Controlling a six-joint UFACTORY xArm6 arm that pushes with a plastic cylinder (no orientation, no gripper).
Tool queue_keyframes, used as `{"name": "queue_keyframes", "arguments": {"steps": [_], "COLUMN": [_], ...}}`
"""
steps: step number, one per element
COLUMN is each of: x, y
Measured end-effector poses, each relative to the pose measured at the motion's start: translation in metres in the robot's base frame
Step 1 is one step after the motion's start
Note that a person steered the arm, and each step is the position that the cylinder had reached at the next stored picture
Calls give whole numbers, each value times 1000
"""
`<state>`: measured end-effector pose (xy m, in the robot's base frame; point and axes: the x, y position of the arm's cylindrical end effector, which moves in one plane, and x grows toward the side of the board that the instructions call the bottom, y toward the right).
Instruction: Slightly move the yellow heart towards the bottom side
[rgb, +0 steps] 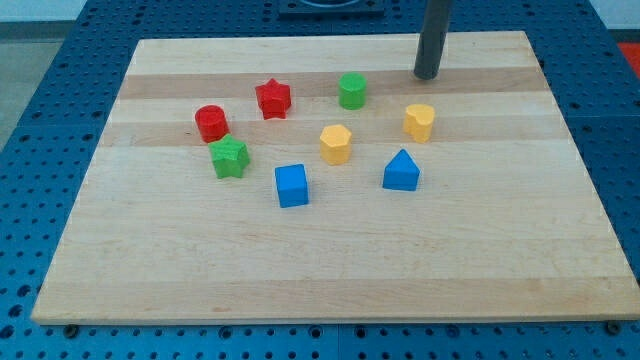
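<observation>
Now my tip (426, 76) sits near the top edge of the desk (300, 280), just above the yellow heart (419, 121) and not touching it. No jaws here, only a rod. The push has not begun. Next, I think, slide down gently, nudging the heart toward the bottom edge.

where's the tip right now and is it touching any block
My tip: rod end, no jaws, holding nothing; resting near the view's top, touching no block, above the yellow heart and right of the green block.
</observation>
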<state>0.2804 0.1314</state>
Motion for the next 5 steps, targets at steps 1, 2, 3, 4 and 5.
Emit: {"name": "queue_keyframes", "arguments": {"steps": [1, 2, 3, 4, 5], "x": [1, 24, 61, 88, 88], "y": [0, -1, -13, -21, -21]}}
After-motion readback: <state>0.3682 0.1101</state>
